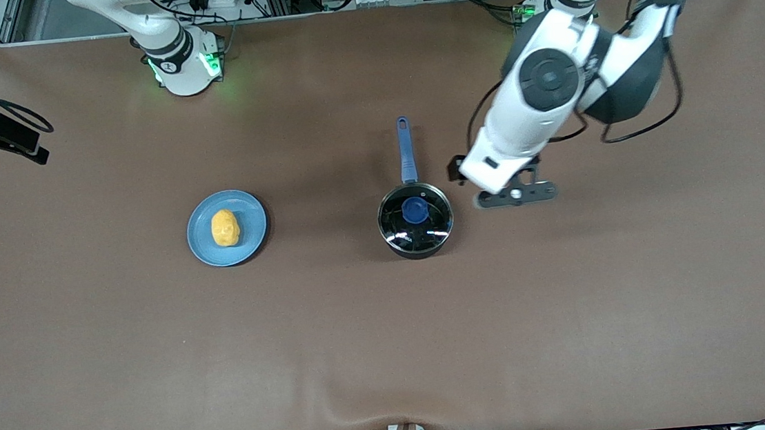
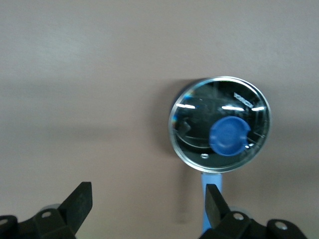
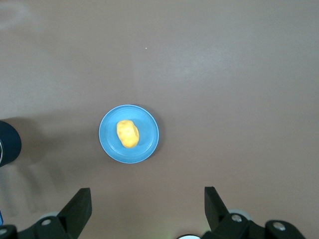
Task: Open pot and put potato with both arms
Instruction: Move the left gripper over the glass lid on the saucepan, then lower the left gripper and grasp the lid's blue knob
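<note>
Your left hand (image 1: 515, 193) hangs wide open and empty over the desk (image 1: 393, 339), just beside the pot (image 1: 415, 220), toward the left arm's end. The glass lid (image 2: 220, 123) is still on the pot, so this hand is nearest to its blue knob (image 2: 228, 136). The pot's handle (image 1: 406, 149) points toward the robots' bases. The potato (image 1: 225, 227) lies on the plate (image 1: 253, 221), toward the right arm's end. Your right hand (image 3: 147, 211) waits high above that plate, open and empty.

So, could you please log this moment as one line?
pot: lid on | potato: on plate | left end effector: open, beside pot | right end effector: open, high over plate
</note>
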### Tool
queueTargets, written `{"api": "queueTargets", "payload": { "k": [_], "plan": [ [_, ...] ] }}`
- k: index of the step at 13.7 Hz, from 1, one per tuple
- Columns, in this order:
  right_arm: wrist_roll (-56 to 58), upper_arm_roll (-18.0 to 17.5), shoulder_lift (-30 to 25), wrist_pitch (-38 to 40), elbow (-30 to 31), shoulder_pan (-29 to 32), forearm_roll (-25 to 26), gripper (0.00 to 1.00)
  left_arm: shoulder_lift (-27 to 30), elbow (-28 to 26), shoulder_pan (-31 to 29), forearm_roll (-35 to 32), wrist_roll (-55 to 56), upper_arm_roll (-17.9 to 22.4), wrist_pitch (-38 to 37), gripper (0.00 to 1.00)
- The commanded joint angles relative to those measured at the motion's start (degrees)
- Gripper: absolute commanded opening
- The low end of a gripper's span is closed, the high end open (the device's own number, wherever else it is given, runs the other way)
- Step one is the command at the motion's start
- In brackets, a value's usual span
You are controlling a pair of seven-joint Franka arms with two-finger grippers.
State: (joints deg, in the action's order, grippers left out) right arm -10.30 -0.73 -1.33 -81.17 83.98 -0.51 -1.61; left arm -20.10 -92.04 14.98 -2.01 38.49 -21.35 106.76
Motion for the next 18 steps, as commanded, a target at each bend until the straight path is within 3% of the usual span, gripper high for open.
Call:
{"api": "queueTargets", "payload": {
  "k": [1,7,18],
  "plan": [
    [-0.51,-0.58,-1.22,-0.04,1.18,1.13,-1.03,1.0,-7.04,6.33,3.37,-3.43,6.22,0.35,2.38,1.0],
    [-0.51,-0.58,-1.22,-0.04,1.18,1.13,-1.03,1.0,-14.79,7.14,10.06,-11.25,16.18,0.61,8.2,1.0],
    [-0.51,-0.58,-1.22,-0.04,1.18,1.13,-1.03,1.0,-17.25,7.05,10.16,-11.52,16.18,0.7,12.6,1.0]
  ]
}}
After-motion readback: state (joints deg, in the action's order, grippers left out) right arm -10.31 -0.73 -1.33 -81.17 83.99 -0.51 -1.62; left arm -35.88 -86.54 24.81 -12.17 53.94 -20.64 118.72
